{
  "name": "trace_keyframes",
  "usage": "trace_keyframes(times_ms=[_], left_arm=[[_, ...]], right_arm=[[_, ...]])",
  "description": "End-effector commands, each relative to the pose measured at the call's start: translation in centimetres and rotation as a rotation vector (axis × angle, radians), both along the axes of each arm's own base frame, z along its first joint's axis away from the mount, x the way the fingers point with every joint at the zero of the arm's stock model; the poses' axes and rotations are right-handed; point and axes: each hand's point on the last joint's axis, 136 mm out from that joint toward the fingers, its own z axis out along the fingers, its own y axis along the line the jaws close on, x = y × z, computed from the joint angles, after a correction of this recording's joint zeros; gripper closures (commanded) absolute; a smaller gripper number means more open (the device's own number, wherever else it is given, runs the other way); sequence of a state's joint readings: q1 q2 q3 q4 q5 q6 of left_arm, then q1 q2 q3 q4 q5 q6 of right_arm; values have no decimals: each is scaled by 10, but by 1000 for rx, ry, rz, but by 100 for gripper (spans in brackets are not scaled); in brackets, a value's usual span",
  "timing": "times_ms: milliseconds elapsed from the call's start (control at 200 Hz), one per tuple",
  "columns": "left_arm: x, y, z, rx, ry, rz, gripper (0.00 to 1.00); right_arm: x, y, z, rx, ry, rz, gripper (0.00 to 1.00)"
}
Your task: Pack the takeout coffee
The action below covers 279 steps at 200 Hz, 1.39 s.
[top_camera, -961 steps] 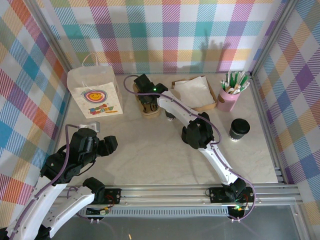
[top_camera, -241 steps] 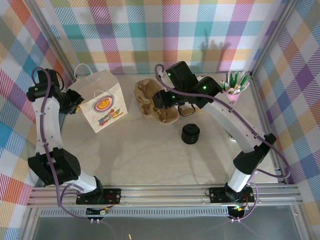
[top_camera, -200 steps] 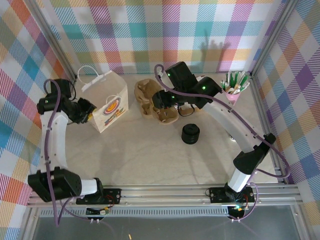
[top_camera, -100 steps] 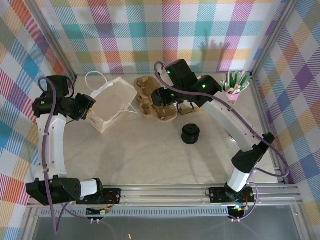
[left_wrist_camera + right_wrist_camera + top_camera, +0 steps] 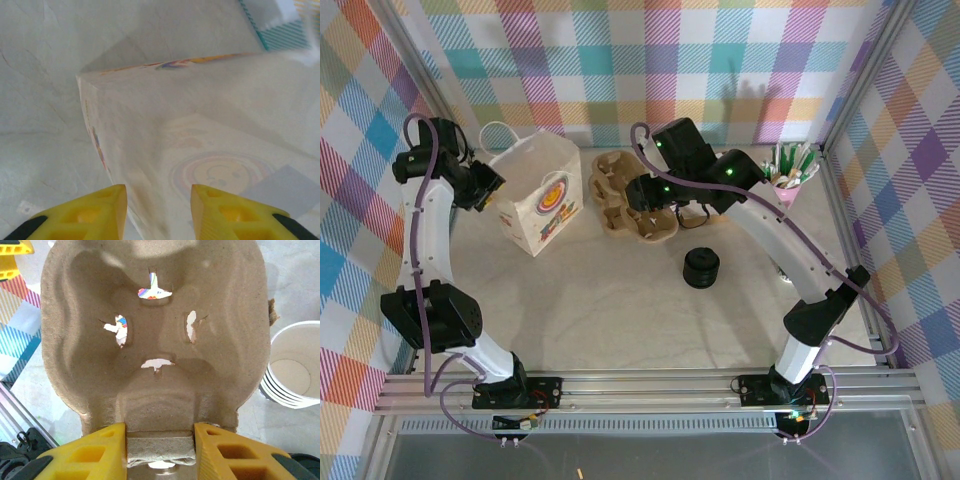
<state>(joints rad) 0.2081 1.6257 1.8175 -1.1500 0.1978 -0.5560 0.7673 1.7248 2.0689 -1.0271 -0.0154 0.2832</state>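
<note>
Plaid walls ring a pale tabletop. Of the takeout coffee point(image 5: 780, 270) a sliver shows under the right forearm, well behind the right gripper point(image 5: 159, 434), whose half-closed jaws clamp a pulp cup carrier point(image 5: 150, 315). The left gripper point(image 5: 158, 200), arm reared high, straddles a paper bag point(image 5: 542, 200) corner, and I cannot tell if it grips. The bag bears a smiley and unreadable lettering.

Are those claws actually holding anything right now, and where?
The right gripper clamps the cardboard cup carrier by its middle ridge. The left gripper straddles a corner of the paper bag; whether it grips is unclear.
</note>
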Motion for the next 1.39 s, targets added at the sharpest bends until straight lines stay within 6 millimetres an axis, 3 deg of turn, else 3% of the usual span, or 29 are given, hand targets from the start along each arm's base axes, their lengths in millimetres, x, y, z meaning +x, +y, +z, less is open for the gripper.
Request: trace_keyframes(times_ms=[0, 95, 260, 570, 765, 1075, 1190, 1305, 1390], left_arm=[[6, 5, -3, -1, 18, 6, 66], [5, 1, -3, -29, 17, 12, 73], [-13, -8, -8, -70, 47, 20, 87], [-65, -32, -7, -190, 79, 83, 98], [-96, -50, 6, -266, 73, 96, 100], [-143, -79, -4, -338, 82, 115, 96], [-154, -84, -10, -341, 89, 108, 81], [-164, -74, 5, -252, 72, 103, 67], [-169, -63, 25, -155, 55, 73, 65]], right_arm=[[-3, -10, 19, 19, -36, -15, 64], [-2, -11, 22, 23, -44, -18, 64], [-2, -10, 27, 37, -47, -14, 64], [-6, -9, 29, 45, -30, 3, 64], [-7, -8, 29, 53, -21, 10, 64], [-8, -8, 25, 50, 0, 20, 64], [-7, -10, 24, 46, 2, 17, 64], [-5, -13, 21, 37, 11, 1, 64], [-5, -15, 19, 33, 19, -9, 64]])
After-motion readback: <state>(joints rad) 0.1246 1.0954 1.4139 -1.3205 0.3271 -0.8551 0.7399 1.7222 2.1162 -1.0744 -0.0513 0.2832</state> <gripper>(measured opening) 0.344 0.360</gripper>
